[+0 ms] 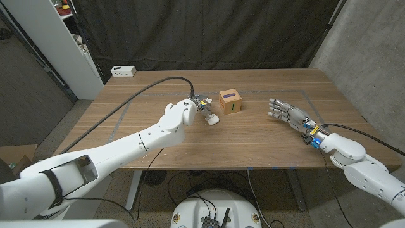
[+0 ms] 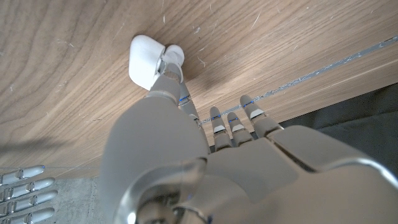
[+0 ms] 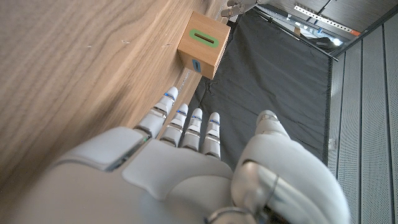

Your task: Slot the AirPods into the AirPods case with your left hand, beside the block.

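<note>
Case (image 2: 144, 60) at left hand's (image 1: 179, 116) fingers (image 2: 169, 78).

The head view looks down from above over the table (image 1: 266, 136), with both arms coming in from the bottom corners and a dark curtain (image 1: 209, 31) behind. The left wrist view sits close behind the left hand (image 2: 186, 162), facing along its fingers at the tabletop and the case (image 2: 144, 61) just ahead. The right wrist view looks along the right hand (image 3: 168, 168) toward the block (image 3: 202, 51), which the head view also shows, as it does the case
</note>
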